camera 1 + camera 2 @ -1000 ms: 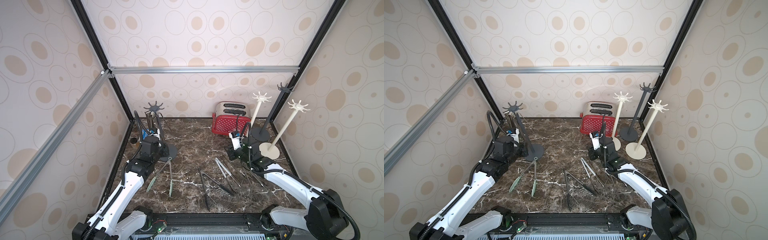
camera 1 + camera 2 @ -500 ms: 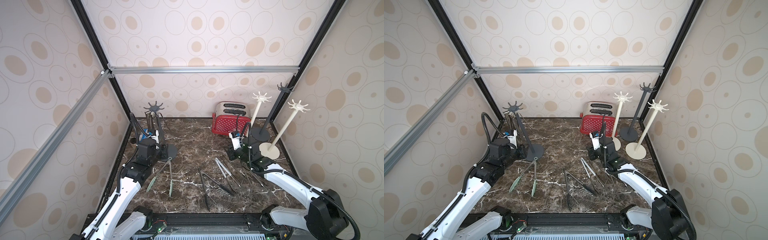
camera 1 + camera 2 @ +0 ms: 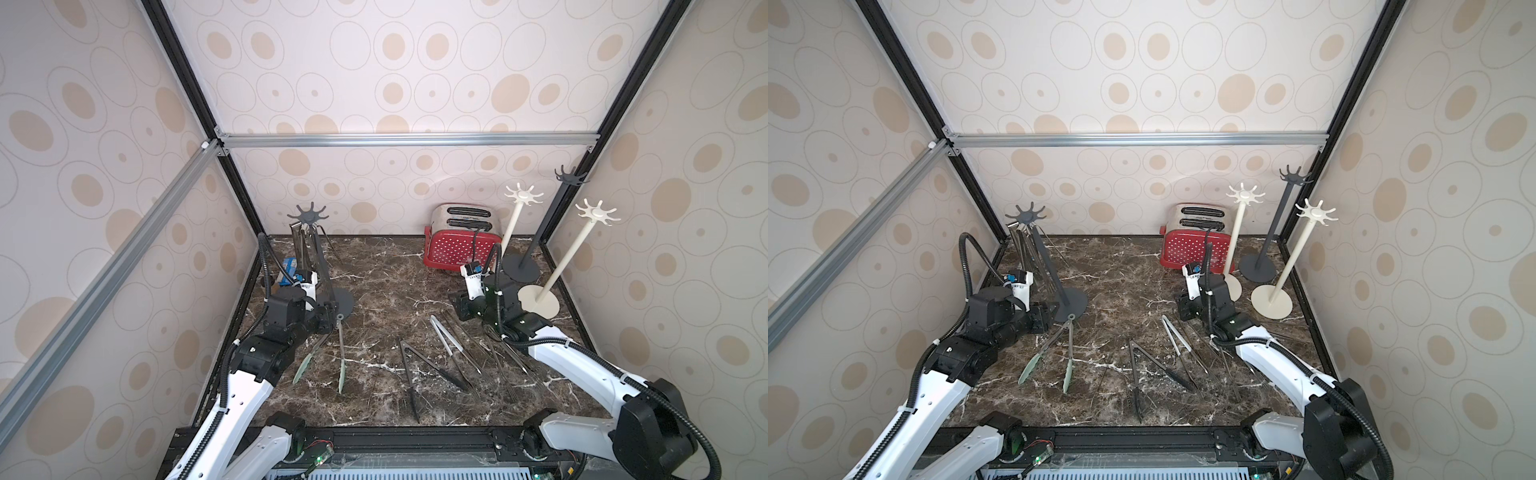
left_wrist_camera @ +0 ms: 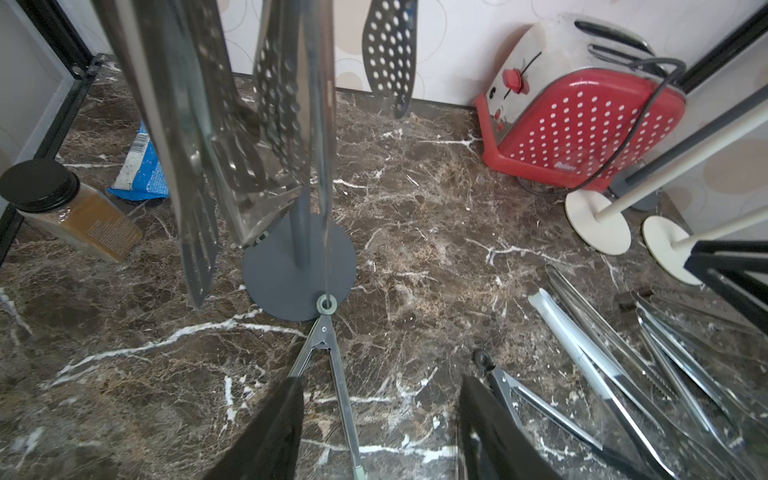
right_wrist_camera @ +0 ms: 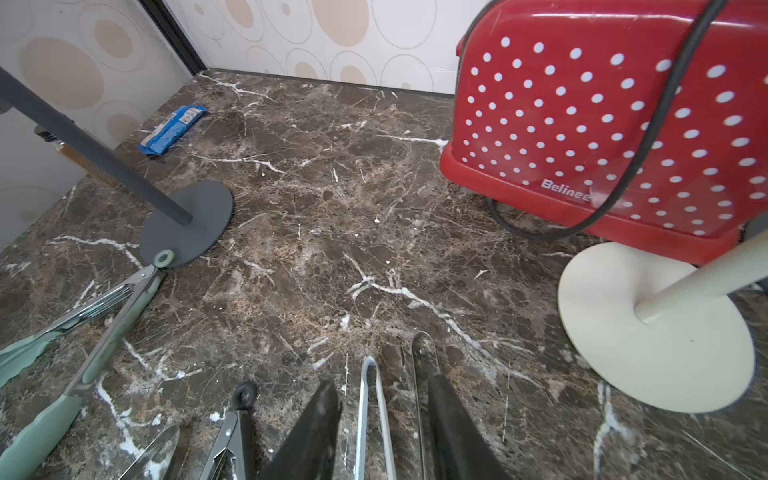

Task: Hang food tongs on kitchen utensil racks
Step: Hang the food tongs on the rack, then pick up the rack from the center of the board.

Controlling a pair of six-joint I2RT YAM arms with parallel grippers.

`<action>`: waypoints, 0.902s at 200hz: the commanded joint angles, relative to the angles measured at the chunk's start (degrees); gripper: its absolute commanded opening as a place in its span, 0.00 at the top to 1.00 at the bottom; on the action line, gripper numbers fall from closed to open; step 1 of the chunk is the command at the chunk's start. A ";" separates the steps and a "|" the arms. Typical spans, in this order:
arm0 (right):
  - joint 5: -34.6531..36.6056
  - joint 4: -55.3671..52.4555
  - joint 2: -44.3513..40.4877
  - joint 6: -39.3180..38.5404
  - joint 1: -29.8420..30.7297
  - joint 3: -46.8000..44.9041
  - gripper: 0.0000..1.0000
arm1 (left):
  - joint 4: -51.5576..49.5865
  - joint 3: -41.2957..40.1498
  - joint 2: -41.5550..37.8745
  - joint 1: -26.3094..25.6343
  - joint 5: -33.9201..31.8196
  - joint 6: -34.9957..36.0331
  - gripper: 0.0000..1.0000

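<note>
Tongs (image 3: 340,353), green-tipped, flat by dark rack (image 3: 345,301)

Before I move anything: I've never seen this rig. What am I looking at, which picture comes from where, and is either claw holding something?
Two white-and-black robot arms work over a dark marble table. The two wide pictures come from two overhead cameras; the two close ones from a camera on each wrist. On the dark grey hook rack by the left arm hang shiny steel tongs; another dark grey rack and two cream-white racks stand bare near the red dotted toaster. Lying flat: green-tipped tongs, black-tipped tongs and several plain steel tongs. The left claw is open over the green-tipped tongs; the right claw is open astride two steel tongs' ends. Neither grips anything.
</note>
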 commanded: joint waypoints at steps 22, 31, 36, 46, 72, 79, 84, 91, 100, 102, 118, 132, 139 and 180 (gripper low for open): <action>7.85 -8.36 -1.88 2.04 -2.18 4.40 0.49 | -2.92 0.76 -3.19 0.32 3.72 3.11 0.36; 8.78 -9.66 -2.23 1.96 -2.86 5.12 0.46 | -2.22 0.63 -3.64 0.32 4.35 2.93 0.36; 9.33 -10.15 -2.50 1.83 -3.30 5.55 0.45 | -1.85 0.46 -3.99 0.32 4.67 2.76 0.36; 9.90 -11.20 -2.76 1.52 -4.40 6.48 0.41 | -1.30 0.20 -4.62 0.32 5.15 2.61 0.36; 10.47 -13.08 -2.51 0.90 -7.54 9.32 0.36 | -0.17 -0.42 -6.73 0.32 6.20 2.13 0.34; 10.78 -13.38 -2.22 0.69 -8.35 10.02 0.35 | 0.03 -0.60 -7.43 0.32 6.54 1.97 0.34; 10.94 -13.56 -2.01 0.43 -8.83 10.56 0.34 | 0.24 -0.76 -7.98 0.32 6.70 1.91 0.34; 11.30 -13.62 -1.61 0.18 -9.33 11.11 0.33 | 0.31 -0.87 -8.74 0.32 6.83 1.81 0.33; 11.45 -13.79 -1.06 -0.06 -10.97 12.00 0.32 | 0.41 -1.00 -9.66 0.32 6.79 1.77 0.33; 11.58 -13.83 -0.90 -0.08 -11.29 12.12 0.31 | 0.39 -1.03 -9.84 0.36 6.78 1.79 0.33; 11.82 -13.48 -0.21 -0.16 -13.61 13.22 0.29 | 0.44 -1.34 -11.16 0.32 6.70 1.55 0.31; 10.93 -12.39 0.58 -0.32 -15.65 13.96 0.28 | 0.48 -1.46 -11.71 0.32 6.89 1.62 0.31; 9.98 -11.21 1.02 -1.11 -16.62 14.12 0.26 | 0.45 -1.57 -11.77 0.32 7.02 1.51 0.31; 8.78 -5.90 5.51 -5.77 -18.19 16.72 0.19 | 1.42 -1.86 -11.41 0.32 7.64 1.18 0.31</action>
